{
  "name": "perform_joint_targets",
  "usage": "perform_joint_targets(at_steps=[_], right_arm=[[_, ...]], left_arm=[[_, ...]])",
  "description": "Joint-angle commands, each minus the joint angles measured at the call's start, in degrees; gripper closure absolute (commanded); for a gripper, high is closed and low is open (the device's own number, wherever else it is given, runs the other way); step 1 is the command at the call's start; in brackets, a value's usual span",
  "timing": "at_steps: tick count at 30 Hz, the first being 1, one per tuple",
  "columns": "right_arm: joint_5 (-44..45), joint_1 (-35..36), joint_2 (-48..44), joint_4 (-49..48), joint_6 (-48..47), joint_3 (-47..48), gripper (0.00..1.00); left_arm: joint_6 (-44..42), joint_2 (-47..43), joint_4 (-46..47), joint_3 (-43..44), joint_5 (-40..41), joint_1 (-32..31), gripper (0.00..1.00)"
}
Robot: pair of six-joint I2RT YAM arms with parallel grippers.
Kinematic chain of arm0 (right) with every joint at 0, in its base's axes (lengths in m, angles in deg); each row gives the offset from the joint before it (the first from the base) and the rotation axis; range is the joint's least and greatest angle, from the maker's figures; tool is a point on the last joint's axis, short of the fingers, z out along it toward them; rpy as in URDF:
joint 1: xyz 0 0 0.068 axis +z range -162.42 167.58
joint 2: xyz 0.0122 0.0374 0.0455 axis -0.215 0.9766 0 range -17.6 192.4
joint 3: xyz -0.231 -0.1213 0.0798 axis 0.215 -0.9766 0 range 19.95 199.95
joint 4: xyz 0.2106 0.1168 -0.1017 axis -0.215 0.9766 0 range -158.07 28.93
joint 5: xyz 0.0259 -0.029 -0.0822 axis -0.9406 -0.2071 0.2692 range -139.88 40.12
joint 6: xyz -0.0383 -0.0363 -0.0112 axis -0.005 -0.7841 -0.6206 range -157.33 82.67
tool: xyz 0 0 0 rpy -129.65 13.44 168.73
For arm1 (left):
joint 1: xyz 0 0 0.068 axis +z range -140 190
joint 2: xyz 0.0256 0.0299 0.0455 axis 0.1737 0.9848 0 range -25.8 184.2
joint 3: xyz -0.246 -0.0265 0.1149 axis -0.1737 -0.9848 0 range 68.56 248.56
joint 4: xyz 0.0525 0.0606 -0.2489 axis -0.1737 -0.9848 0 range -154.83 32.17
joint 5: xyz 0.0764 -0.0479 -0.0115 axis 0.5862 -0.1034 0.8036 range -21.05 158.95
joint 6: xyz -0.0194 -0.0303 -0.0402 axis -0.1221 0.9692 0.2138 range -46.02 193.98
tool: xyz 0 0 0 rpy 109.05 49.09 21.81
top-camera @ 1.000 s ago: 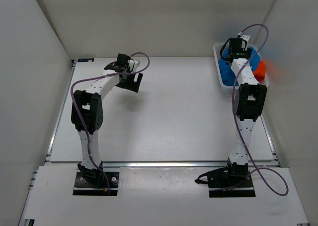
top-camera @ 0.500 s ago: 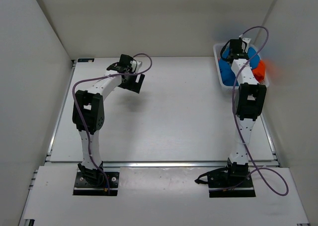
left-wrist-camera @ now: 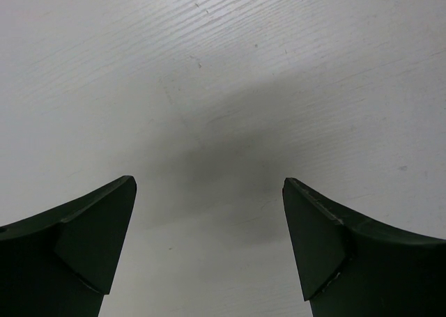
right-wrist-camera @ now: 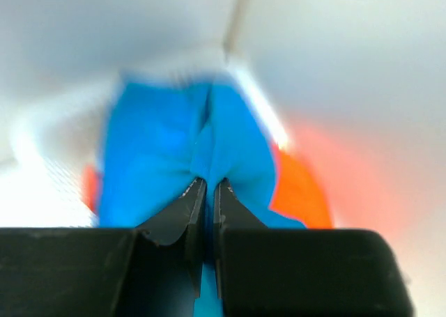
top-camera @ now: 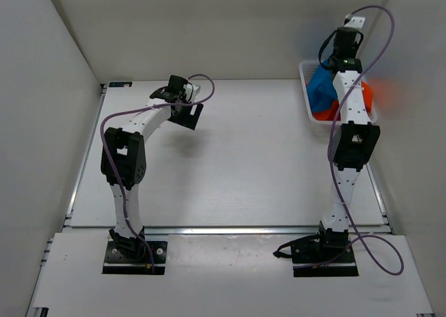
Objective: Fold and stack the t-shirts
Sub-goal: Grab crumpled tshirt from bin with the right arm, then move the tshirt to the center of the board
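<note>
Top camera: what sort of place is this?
Probably a lab test booth: a white table boxed in by plain white walls, left arm and right arm bolted at its near edge.

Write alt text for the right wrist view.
The right gripper, jaws shut, pinches a fold of the blue t-shirt. The orange t-shirt shows behind it at the right; the background is blurred.

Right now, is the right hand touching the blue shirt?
Touching. The right wrist view shows the right hand closed on a fold of the blue shirt, with the cloth bunched at its tips.
</note>
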Motion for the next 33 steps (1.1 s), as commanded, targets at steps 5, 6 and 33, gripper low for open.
perform_joint_targets(at_steps=[5, 6, 33], right_arm=[[-14.03, -1.68, -10.74, -11.28, 1.37, 15.34, 1.0], [-15.71, -1.86, -11.09, -11.71, 1.99, 16.23, 1.0], [-51.62, 14.49, -25.33, -13.6, 22.59, -10.64, 0.0]], left_arm=[[-2.66, -8.81, 2.57, 0.3, 5.68, -1.01, 0.02], [-2.75, -9.43, 2.92, 0.39, 6.12, -1.0, 0.02], [-4.94, -35.88, 5.12, -12.61, 11.4, 10.08, 0.01]])
